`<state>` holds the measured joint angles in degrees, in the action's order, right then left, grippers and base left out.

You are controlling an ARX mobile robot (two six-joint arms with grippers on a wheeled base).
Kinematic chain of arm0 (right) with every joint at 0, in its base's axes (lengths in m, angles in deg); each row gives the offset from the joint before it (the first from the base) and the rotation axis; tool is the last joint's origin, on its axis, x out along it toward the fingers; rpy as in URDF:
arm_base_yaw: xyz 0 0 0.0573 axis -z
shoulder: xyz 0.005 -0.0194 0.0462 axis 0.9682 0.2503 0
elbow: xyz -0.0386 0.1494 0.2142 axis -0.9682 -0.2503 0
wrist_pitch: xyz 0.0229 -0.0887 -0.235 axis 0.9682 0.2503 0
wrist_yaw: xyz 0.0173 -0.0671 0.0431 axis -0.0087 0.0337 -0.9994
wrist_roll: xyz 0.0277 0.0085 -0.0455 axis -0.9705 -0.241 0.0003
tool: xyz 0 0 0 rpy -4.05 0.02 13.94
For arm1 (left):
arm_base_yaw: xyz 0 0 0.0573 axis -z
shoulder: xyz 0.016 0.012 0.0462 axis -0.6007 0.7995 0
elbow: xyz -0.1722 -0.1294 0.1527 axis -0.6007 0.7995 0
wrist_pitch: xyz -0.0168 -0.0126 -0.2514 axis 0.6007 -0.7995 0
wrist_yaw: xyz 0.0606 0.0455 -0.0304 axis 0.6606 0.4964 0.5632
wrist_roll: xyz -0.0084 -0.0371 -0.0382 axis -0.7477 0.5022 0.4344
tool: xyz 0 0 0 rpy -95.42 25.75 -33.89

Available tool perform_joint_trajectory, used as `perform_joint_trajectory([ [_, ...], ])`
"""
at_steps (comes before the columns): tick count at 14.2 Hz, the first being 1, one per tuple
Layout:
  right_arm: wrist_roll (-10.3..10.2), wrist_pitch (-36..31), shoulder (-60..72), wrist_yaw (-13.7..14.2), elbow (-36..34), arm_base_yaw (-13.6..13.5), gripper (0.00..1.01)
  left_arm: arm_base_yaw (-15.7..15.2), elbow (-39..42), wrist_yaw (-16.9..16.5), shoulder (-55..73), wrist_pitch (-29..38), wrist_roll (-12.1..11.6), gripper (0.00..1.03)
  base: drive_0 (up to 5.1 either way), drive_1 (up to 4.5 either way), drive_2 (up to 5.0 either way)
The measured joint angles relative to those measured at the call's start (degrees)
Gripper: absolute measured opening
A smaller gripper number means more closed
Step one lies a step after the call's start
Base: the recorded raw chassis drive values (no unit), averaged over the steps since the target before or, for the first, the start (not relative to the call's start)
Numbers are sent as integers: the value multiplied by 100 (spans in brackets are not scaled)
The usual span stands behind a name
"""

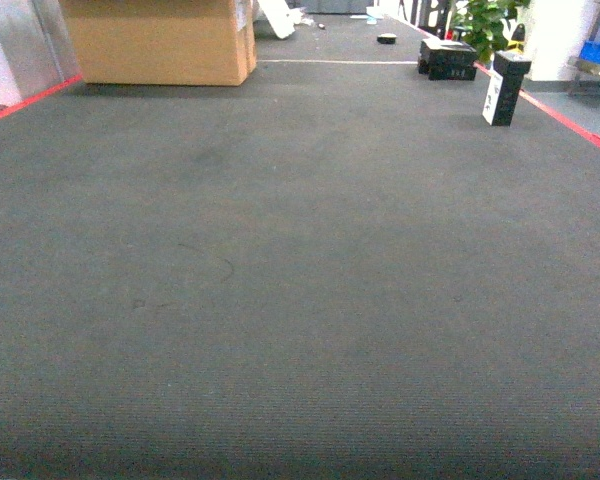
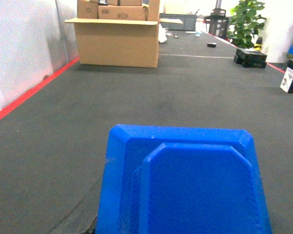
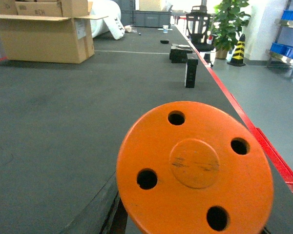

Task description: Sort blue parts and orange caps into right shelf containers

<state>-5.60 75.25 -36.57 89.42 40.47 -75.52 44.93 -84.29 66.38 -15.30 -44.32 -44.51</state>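
My right arm carries an orange cap (image 3: 195,168), disc face toward the camera, my left a blue part (image 2: 185,183); fingers hidden, grip uncertain, and blue shelf containers (image 3: 288,48) sit far right.

A wide dark grey carpet (image 1: 300,300) fills most of the head view, edged on both sides by a red line (image 1: 570,125). At the far left stands a large cardboard box (image 1: 160,40), its flaps open, with smaller boxes (image 2: 117,9) inside it. At the far right, a small upright black-and-white box (image 1: 505,90) stands near the red line, and farther off lie flat black cases (image 1: 448,58). Beyond them is a green potted plant (image 1: 490,25). In the right wrist view a black office chair (image 3: 199,24) and a yellow-and-black striped cone (image 3: 238,51) stand near the plant, and a metal shelf (image 3: 288,46) is at the far right.
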Motion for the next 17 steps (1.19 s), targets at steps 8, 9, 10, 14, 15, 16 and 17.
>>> perform_joint_trajectory([
  [8, 0, 658, -1290, 0, -789, 2, 44, -785, 688, -811, -815, -105, 24, 43, 0, 0, 0],
  [9, 0, 575, -1414, 0, -826, 2, 44, -785, 739, -809, -894, -133, 24, 43, 0, 0, 0],
  [10, 0, 584, -1416, 0, -828, 2, 44, -785, 737, -809, -1233, -625, 24, 43, 0, 0, 0],
  [14, -7, 529, -1735, 0, -1150, 2, 44, -785, 1049, -804, -1945, -846, 31, 43, 0, 0, 0],
  [15, -7, 562, -1735, 2, -1150, 2, 44, -785, 1049, -804, -1945, -898, 31, 43, 0, 0, 0],
  [16, -7, 553, -1735, 0, -1150, 2, 44, -789, 1049, -809, -1945, -885, 33, 43, 0, 0, 0],
  [17, -9, 560, -1735, 0, -1150, 2, 44, -789, 1049, -809, -1945, -894, 31, 43, 0, 0, 0],
])
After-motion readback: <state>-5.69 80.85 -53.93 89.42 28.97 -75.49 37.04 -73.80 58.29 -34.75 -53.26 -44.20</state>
